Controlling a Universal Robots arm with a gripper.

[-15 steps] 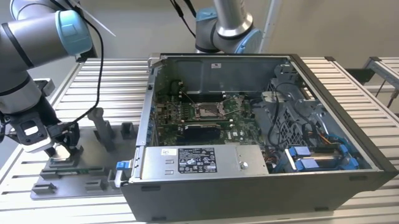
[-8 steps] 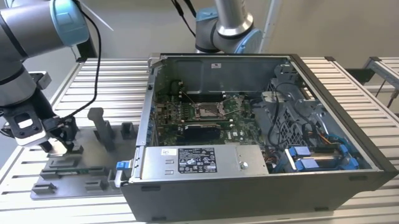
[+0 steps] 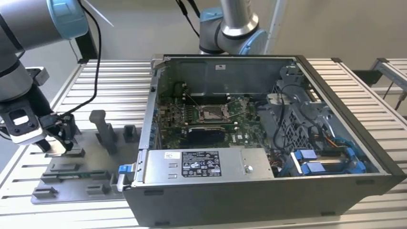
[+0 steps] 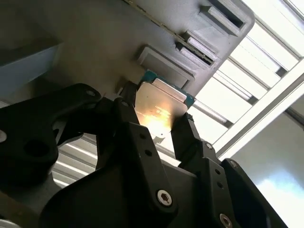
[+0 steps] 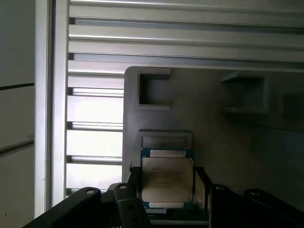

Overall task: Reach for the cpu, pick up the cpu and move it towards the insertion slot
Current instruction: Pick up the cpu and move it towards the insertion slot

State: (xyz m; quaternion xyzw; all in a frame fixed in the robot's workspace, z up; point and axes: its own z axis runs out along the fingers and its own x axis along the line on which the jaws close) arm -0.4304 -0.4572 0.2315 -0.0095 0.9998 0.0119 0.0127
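The cpu (image 5: 167, 180) sits between the gripper's fingers (image 4: 124, 114), its pale metal top facing both wrist views. The fingers lie against two opposite edges of it, so I judge the gripper (image 3: 56, 145) to be clenched on the chip. Just beyond the gripper's tip is the grey fixture block (image 5: 213, 128) with its shallow pockets. The chip overlaps the rim of one pocket, though I cannot tell whether it is lifted clear or resting there. The block lies on the slatted counter (image 3: 114, 81).

The insertion slot (image 3: 212, 113) is well apart from the gripper, toward the exterior view's right, down inside the open computer case (image 3: 254, 200). By my reading the pick-up step is in hand and the carry has not begun. That carry would call for a level, firm hold and enough height to clear the case wall.
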